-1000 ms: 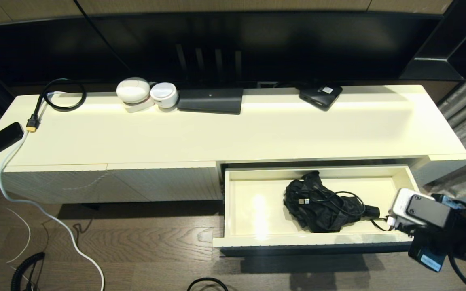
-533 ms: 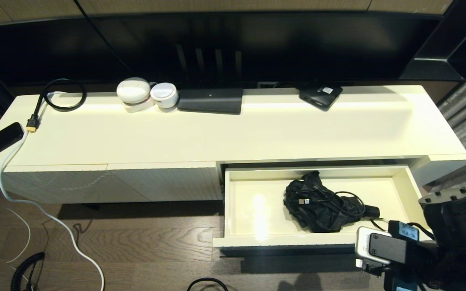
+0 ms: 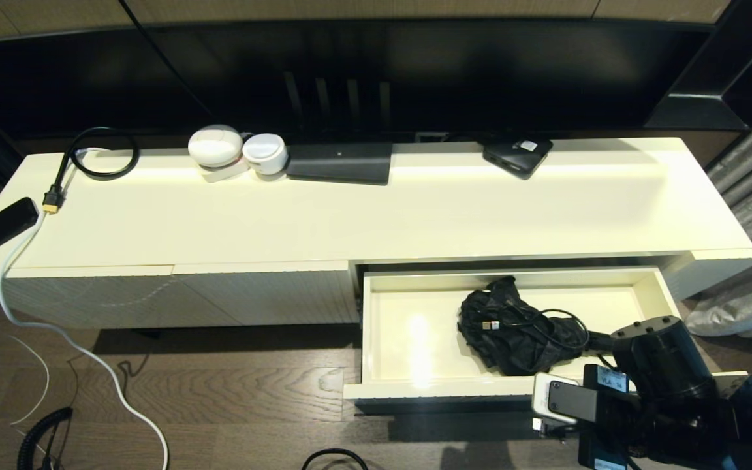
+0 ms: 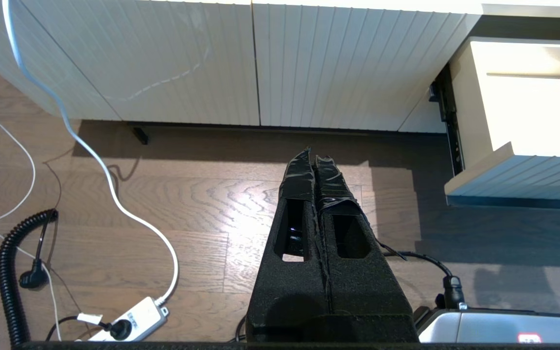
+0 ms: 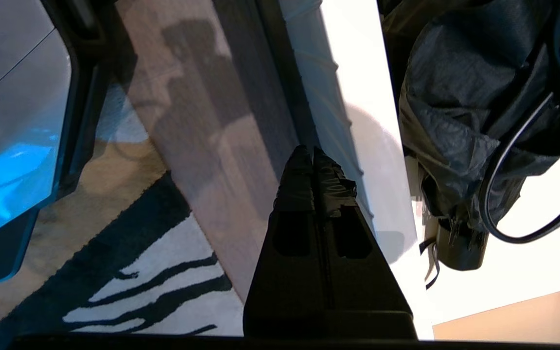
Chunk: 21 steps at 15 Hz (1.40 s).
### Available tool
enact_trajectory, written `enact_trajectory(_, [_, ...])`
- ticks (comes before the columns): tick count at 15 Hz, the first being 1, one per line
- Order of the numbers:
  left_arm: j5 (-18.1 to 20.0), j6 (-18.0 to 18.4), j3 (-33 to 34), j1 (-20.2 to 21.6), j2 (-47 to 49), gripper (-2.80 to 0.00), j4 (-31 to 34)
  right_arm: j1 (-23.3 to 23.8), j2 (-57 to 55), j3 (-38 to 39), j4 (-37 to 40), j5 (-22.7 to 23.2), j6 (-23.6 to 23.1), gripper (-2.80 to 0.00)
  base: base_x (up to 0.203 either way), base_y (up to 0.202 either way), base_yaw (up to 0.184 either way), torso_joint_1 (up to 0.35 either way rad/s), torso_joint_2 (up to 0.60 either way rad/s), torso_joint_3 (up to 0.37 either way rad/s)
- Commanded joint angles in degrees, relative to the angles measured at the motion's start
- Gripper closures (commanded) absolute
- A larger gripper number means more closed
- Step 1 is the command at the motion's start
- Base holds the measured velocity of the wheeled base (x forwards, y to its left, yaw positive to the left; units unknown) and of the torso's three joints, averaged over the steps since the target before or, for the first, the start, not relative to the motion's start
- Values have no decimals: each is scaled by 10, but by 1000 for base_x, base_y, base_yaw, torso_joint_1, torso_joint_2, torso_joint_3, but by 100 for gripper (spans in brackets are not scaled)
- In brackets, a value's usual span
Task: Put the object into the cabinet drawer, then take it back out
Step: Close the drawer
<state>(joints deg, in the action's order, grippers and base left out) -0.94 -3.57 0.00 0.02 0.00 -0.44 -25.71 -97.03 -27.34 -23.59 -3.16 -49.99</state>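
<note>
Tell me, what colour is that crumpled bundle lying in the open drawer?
Black, a crumpled bundle with a black cable looped over it; the head view shows it best.

The right arm [image 3: 666,365] is black and round, with small screws on its top. A white and grey box [image 3: 562,401] sits on it, beside a little white label with writing. The left gripper [image 4: 313,158] and right gripper [image 5: 313,154] both have long black fuzzy jaws wrapped in black tape.

head: high, down on open cabinet drawer [image 3: 415,385] | wrists: close beside it, floorward | shared: drawer
</note>
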Motion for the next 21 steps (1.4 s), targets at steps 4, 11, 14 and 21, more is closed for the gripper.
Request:
enact_trajectory(4, [0, 0, 0, 1, 0, 0, 0, 0, -46, 8, -71, -5, -7, 0, 0, 0, 0, 0, 0, 0])
enact_trajectory(11, [0, 0, 0, 0, 0, 0, 0, 3, -50, 12, -113, -15, -14, 0, 0, 0, 0, 0, 0, 0])
enact_trajectory(14, [0, 0, 0, 0, 0, 0, 0, 6, -49, 3, -115, -15, -27, 0, 0, 0, 0, 0, 0, 0])
enact_trajectory(21, [0, 0, 0, 0, 0, 0, 0, 7, -56, -7, -148, -43, -44, 0, 0, 0, 0, 0, 0, 0])
